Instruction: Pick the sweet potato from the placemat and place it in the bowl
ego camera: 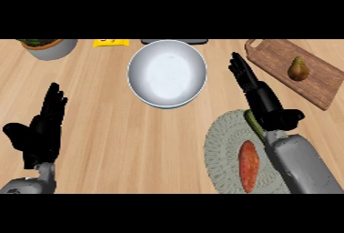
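An orange sweet potato (248, 165) lies lengthwise on the round grey-green placemat (225, 150) at the lower right. A white bowl (167, 73), with nothing in it, stands at the top middle of the counter. My right hand (265, 102) is open, fingers straight and pointing away, above the placemat's upper right edge, just beyond the sweet potato and to the right of the bowl. It holds nothing. My left hand (39, 129) rests open at the left edge, fingers up.
A wooden cutting board (316, 79) with a pear (298, 68) on it lies at the top right. A pot with a plant (47, 47) stands at the top left, with a yellow item (111, 43) and a dark object (194, 41) along the back edge.
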You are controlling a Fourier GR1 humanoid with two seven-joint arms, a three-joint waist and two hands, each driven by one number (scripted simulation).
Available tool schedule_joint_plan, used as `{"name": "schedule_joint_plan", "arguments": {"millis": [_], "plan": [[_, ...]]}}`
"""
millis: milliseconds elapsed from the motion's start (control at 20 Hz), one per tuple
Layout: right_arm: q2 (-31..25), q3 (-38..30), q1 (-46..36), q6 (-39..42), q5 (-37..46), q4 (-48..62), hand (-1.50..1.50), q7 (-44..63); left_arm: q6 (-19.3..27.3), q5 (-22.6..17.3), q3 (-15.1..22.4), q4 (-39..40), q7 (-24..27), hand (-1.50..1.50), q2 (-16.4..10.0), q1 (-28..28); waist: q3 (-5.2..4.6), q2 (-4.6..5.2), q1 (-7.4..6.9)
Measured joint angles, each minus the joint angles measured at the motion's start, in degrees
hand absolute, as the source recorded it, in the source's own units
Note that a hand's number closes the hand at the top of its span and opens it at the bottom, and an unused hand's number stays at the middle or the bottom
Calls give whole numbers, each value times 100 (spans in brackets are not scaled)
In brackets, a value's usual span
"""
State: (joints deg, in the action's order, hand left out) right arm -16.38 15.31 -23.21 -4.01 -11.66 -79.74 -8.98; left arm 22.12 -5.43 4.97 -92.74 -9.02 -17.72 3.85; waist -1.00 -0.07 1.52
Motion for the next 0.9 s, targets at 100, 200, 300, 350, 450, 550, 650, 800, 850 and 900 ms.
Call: {"name": "schedule_joint_plan", "arguments": {"millis": [100, 200, 300, 350, 450, 550, 650, 800, 850, 900], "plan": [[89, 98, 95, 82, -58, -277, -150, 137, -122, -75, -123, 64, 113, 0, -39, 125, 38, -2, -39], [323, 341, 134, 219, -209, -577, -150, 296, -294, -178, -269, 21, 235, 0, -177, 262, 59, -12, -71], [554, 571, 204, 449, -470, -867, -150, 387, -487, -308, -487, -29, 451, 0, -357, 359, 72, -21, -103], [271, 646, 116, 381, -53, -883, -150, 405, -513, -328, -517, -38, 466, 0, -386, 374, 50, -79, -61], [222, 710, 357, -233, 559, -1008, -150, 353, -609, -445, -637, -11, 562, 0, -426, 401, 56, -93, 44], [338, 862, 760, -870, 1075, -1315, -150, 229, -725, -569, -750, 6, 652, 0, -467, 409, 67, -95, 98], [291, 1154, 1252, -1281, 1604, -1760, -150, 134, -907, -709, -874, 92, 786, 0, -526, 420, 74, -86, 115], [73, 1632, 1936, -1687, 2367, -2600, -150, 353, -1082, -835, -1005, 251, 903, 0, -573, 490, 79, -73, 114], [-41, 1758, 2113, -1770, 2638, -2848, -150, 491, -1133, -877, -1064, 292, 901, 0, -617, 544, 80, -68, 106], [-214, 1800, 2302, -1808, 2847, -3087, -150, 612, -1187, -898, -1084, 306, 926, 0, -631, 545, 81, -63, 91]]}}
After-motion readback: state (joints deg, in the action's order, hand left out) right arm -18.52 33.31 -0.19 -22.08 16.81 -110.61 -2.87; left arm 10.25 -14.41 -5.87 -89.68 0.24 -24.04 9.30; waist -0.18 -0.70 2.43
